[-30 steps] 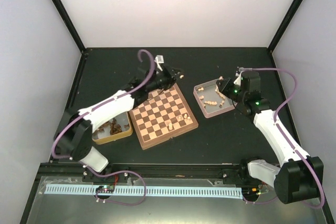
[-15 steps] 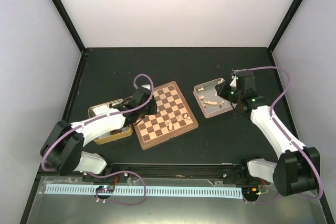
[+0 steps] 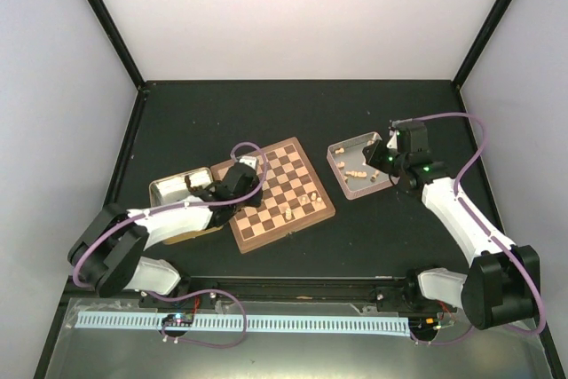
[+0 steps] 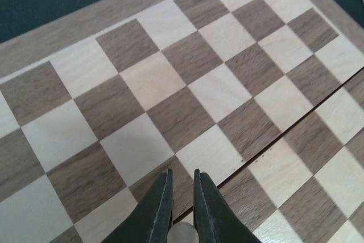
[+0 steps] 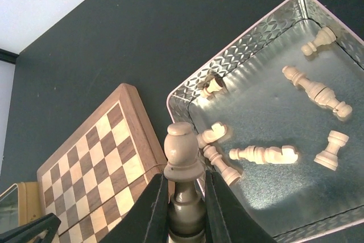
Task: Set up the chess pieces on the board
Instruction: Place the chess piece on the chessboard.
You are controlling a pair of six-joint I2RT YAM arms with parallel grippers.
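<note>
Hovering low over the board (image 3: pixel 275 185), the left gripper (image 4: pixel 182 172) is closed to a thin slit with nothing visible between the tips. A pale blob sits at the finger roots; can't tell what it is. The right gripper (image 5: pixel 185 177) clamps one held piece (image 5: pixel 181 143), upright, round-headed and pinched at its stem, above the right tray (image 5: pixel 250 49).

Edges/room: the board sits turned at an angle on the dark table (image 3: pixel 293 113). A narrow strip of table separates it from the right tray. The left tray (image 3: pixel 169 188) sits just beside its left edge, partly under the left arm. A broad stretch of table lies between the board and the back wall.

Counts: one board, two trays, two arms. There are at least seven loose chess pieces (image 5: pixel 315 89) in the right tray, most lying on their sides. Three or four more stand near the board's near-right edge, too small to count exactly.

Materials: the board is grained wood with light and dark squares, a reddish rim and a dark seam (image 4: pixel 296 120) across it. The right tray is shiny metal with diamond-embossed walls. The pieces are turned wood, pale in the right tray and dark brown in the left.
</note>
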